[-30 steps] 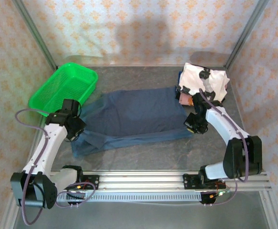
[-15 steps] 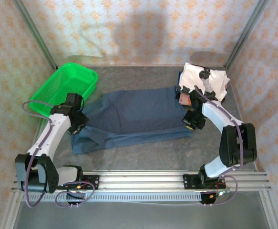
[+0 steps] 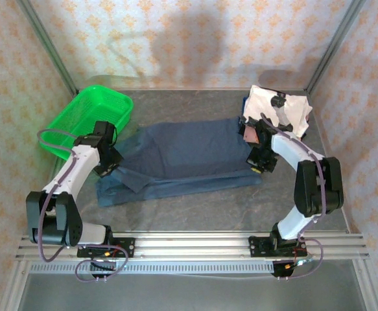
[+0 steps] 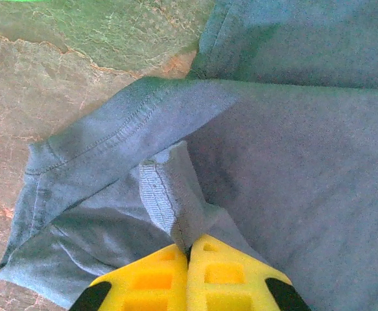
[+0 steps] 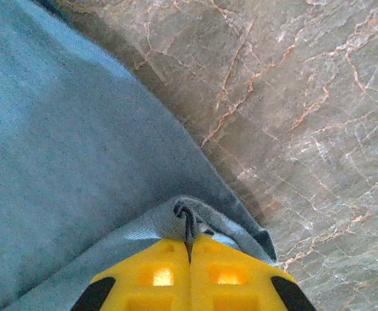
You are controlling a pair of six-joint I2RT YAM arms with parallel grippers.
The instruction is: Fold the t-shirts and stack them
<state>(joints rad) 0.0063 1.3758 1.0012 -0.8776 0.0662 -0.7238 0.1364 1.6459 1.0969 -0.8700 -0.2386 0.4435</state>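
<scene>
Both pinched shut on folds of the slate-blue t-shirt (image 3: 189, 152) lying mid-table, left gripper (image 4: 189, 249) and right gripper (image 5: 190, 243) have carried its near edge slightly toward the far wall; the fold looks under way.

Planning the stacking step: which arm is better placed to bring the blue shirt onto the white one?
Probably right. The right tool, shut on the blue shirt, sits beside the white shirt; the left tool grips the opposite end, near the green basket.
</scene>
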